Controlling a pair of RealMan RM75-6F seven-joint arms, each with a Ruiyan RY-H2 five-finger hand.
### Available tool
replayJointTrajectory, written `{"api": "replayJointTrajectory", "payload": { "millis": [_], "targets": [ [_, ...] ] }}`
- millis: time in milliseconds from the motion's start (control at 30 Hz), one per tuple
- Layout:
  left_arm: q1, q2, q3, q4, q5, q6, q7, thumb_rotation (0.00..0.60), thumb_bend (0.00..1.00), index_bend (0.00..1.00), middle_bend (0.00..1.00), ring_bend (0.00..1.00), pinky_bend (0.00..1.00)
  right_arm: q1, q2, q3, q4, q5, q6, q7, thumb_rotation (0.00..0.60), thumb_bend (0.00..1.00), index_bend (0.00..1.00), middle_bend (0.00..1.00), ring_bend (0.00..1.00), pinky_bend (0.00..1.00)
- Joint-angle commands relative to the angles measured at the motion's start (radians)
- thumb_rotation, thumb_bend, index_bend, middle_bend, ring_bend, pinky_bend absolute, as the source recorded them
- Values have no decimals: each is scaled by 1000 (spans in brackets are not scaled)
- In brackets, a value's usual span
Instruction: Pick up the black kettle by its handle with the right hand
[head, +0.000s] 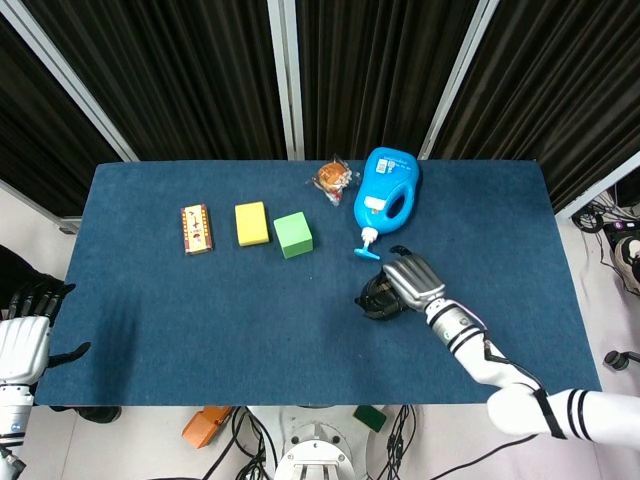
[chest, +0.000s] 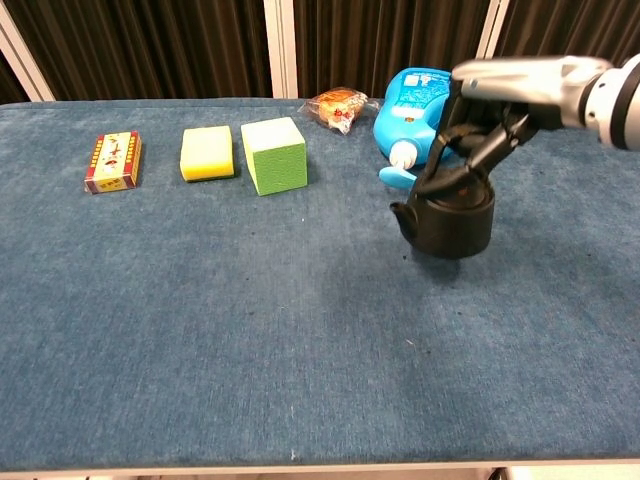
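Right hand (chest: 500, 105) grips the black kettle (chest: 447, 215) by its handle, fingers curled around it; kettle looks lifted off the blue surface (chest: 250, 320), just in front of the blue detergent bottle (chest: 420, 112), label unreadable. Left hand (head: 25, 340) empty, fingers apart.
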Motion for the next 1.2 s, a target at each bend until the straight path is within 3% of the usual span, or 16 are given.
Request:
{"api": "replayJointTrajectory", "payload": {
  "millis": [33,133,233,333,467,667,1200],
  "targets": [
    [-1,1,0,-2,1,0,2,600,17,171,174,99,0,-6,10,2,-7,-12,11,-3,329,0,1000,1000,1000,222],
    [0,2,1,-5,2,1,2,600,17,171,174,99,0,-13,9,2,-15,-34,36,-14,335,46,1000,1000,1000,258],
    [-1,2,0,-7,3,3,4,600,17,171,174,99,0,-25,4,2,-17,-69,61,-6,372,342,1000,1000,1000,301],
    [2,4,1,-7,5,7,3,600,17,171,173,99,0,-32,6,2,-21,-89,65,9,376,471,1000,1000,1000,318],
    [2,2,0,-4,2,7,0,600,17,171,174,99,0,-40,8,-1,-20,-106,68,19,375,488,1000,1000,1000,330],
    [3,0,0,2,2,7,-6,600,17,171,174,99,0,-49,6,-1,-18,-125,73,30,388,592,1000,1000,1000,359],
    [6,-7,-1,12,3,12,-14,600,16,171,174,99,0,-33,-15,-3,-12,-133,62,-56,420,600,1000,1000,1000,508]
  ]
}}
